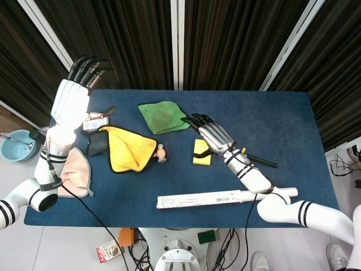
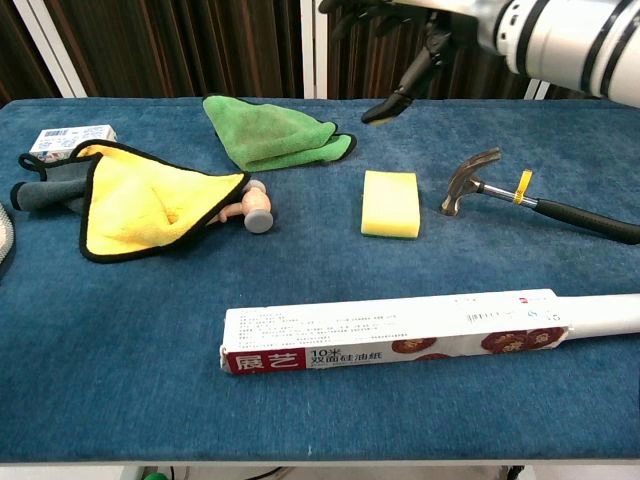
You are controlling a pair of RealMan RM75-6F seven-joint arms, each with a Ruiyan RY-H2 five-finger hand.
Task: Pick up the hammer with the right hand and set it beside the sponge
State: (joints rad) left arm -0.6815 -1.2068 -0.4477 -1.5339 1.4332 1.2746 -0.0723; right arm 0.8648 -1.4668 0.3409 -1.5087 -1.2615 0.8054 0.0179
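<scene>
Hammer lies on the table at 3 o'clock of the sponge, just beside it. My right hand hovers above, fingers apart, empty. Risk: descending off-line, fingertips nudge the sponge or skid the handle. Left hand idles at 10 o'clock, spread, empty.

hammer beside sponge, on table

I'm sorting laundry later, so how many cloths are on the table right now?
3: a green cloth at the back, a yellow cloth left of centre, and a pink cloth under the left arm. More may be hidden.
</scene>
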